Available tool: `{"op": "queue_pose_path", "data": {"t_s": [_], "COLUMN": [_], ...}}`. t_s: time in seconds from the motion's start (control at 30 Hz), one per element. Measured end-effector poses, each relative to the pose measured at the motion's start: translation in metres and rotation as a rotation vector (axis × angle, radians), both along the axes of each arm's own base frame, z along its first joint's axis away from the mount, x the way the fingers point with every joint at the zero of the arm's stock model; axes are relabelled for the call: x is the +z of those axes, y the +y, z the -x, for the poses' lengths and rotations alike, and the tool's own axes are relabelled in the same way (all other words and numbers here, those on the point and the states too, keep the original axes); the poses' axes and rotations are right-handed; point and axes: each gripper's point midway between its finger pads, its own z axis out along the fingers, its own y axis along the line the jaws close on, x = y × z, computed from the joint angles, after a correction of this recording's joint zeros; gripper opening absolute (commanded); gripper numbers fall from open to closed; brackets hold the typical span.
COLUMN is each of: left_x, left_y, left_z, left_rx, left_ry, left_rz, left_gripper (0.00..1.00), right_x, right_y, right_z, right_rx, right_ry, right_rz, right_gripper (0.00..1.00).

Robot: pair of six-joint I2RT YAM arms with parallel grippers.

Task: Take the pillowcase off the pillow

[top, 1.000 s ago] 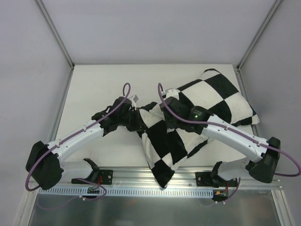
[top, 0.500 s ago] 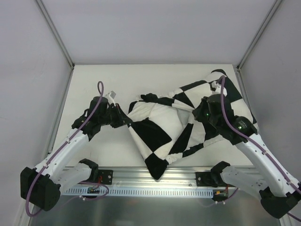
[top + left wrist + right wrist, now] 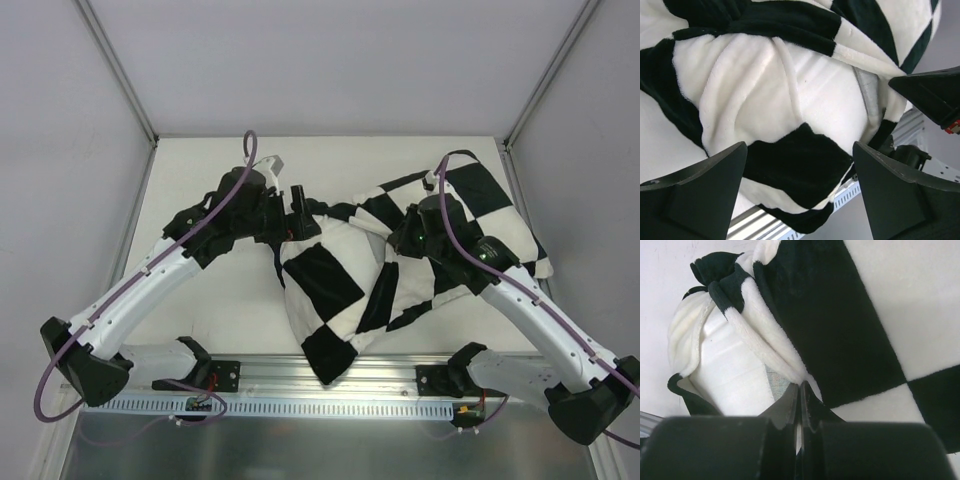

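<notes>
Checkered black-and-white fabric pillowcase (image 3: 330, 290): left gripper (image 3: 797, 150) spread wide above it, right gripper (image 3: 800, 390) pressed together at hem; corner overhangs near worktop (image 3: 200, 180) edge.

I record both arms reaching forward over the bench, angled inward. My left hand (image 3: 799, 150) stands with fingers spread wide. My right hand (image 3: 800, 391) has its fingers pressed flat together.

Open table (image 3: 330, 160) beyond bunched pillowcase (image 3: 325, 290)
</notes>
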Motion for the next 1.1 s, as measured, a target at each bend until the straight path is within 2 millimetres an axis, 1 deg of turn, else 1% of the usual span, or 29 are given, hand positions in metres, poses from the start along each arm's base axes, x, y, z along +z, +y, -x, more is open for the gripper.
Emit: {"op": "queue_pose_path", "data": {"t_s": [0.03, 0.1, 0.2, 0.27, 0.33, 0.4, 0.43, 0.47, 0.5, 0.53, 0.63, 0.73, 0.8, 0.87, 0.97, 1.1], "left_x": [0.004, 0.006, -0.009, -0.027, -0.048, -0.068, -0.075, -0.079, -0.081, -0.081, -0.079, -0.080, -0.088, -0.100, -0.116, -0.144], "left_y": [-0.006, -0.016, -0.032, -0.040, -0.042, -0.036, -0.030, -0.025, -0.020, -0.014, 0.007, 0.029, 0.047, 0.061, 0.071, 0.078], "left_z": [-0.001, -0.006, -0.019, -0.026, -0.030, -0.031, -0.030, -0.029, -0.028, -0.028, -0.019, -0.009, -0.006, -0.003, 0.000, -0.001], "left_rx": [-0.004, 0.000, 0.017, 0.024, 0.037, 0.059, 0.073, 0.089, 0.103, 0.120, 0.157, 0.192, 0.234, 0.275, 0.301, 0.331], "left_ry": [-0.011, -0.011, 0.015, 0.049, 0.088, 0.130, 0.145, 0.155, 0.156, 0.151, 0.134, 0.144, 0.172, 0.214, 0.265, 0.342], "left_rz": [-0.010, -0.050, -0.146, -0.219, -0.294, -0.373, -0.409, -0.432, -0.450, -0.459, -0.483, -0.474, -0.466, -0.460, -0.414, -0.275], "left_gripper": [0.87, 0.86, 0.85, 0.82, 0.72, 0.59, 0.45, 0.38, 0.26, 0.21, 0.00, 0.00, 0.00, 0.00, 0.00, 0.00], "right_x": [0.000, 0.000, -0.001, -0.002, -0.002, -0.002, -0.002, -0.002, -0.002, -0.002, -0.001, 0.002, 0.007, 0.012, 0.017, 0.011], "right_y": [0.001, 0.003, 0.005, 0.007, 0.007, 0.007, 0.007, 0.007, 0.007, 0.007, 0.005, 0.001, -0.004, -0.010, -0.017, -0.020], "right_z": [0.000, -0.001, -0.001, -0.001, -0.001, -0.001, -0.001, -0.001, -0.001, -0.001, -0.002, -0.003, -0.004, -0.004, -0.004, 0.000], "right_rx": [0.002, 0.004, 0.010, 0.013, 0.013, 0.013, 0.012, 0.011, 0.010, 0.009, -0.001, -0.015, -0.030, -0.046, -0.064, -0.062], "right_ry": [-0.001, -0.001, 0.002, 0.005, 0.007, 0.007, 0.007, 0.007, 0.006, 0.005, -0.002, -0.015, -0.028, -0.042, -0.055, -0.040], "right_rz": [-0.003, -0.007, -0.007, -0.007, -0.008, -0.008, -0.008, -0.008, -0.007, -0.006, -0.002, -0.003, -0.012, -0.023, -0.035, -0.037], "right_gripper": [0.01, 0.01, 0.01, 0.01, 0.01, 0.01, 0.01, 0.01, 0.01, 0.01, 0.01, 0.01, 0.01, 0.01, 0.01, 0.01]}}
